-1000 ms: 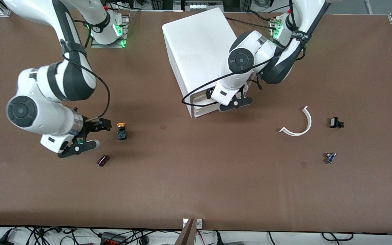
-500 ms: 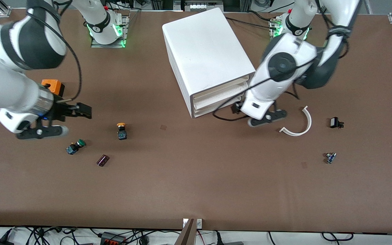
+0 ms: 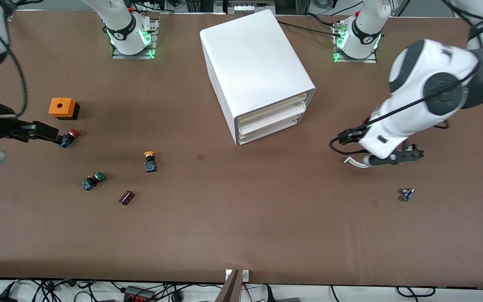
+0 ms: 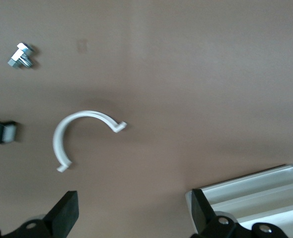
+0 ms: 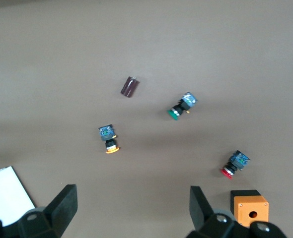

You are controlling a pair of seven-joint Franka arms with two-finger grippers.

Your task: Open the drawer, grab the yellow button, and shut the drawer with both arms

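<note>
The orange-yellow button [image 3: 150,161] lies on the brown table, nearer the front camera than the cabinet and toward the right arm's end; it also shows in the right wrist view [image 5: 108,139]. The white cabinet [image 3: 254,63] stands mid-table; its top drawer [image 3: 271,110] looks shut, level with the two below. My right gripper [image 3: 25,146] is open and empty, over the table's edge at the right arm's end, beside the red button [image 3: 69,137]. My left gripper [image 3: 396,157] is open and empty over a white curved piece [image 3: 351,161], well off the drawer fronts.
A green button [image 3: 92,181], a dark cylinder [image 3: 126,197] and an orange box [image 3: 62,108] lie around the orange-yellow button. A small bolt part [image 3: 407,194] lies toward the left arm's end. The left wrist view shows a black-and-white connector [image 4: 5,131].
The left gripper has swung from the drawer fronts toward the left arm's end, over the curved piece. The right gripper has pulled away from the orange-yellow button to the table's edge, uncovering other buttons.
</note>
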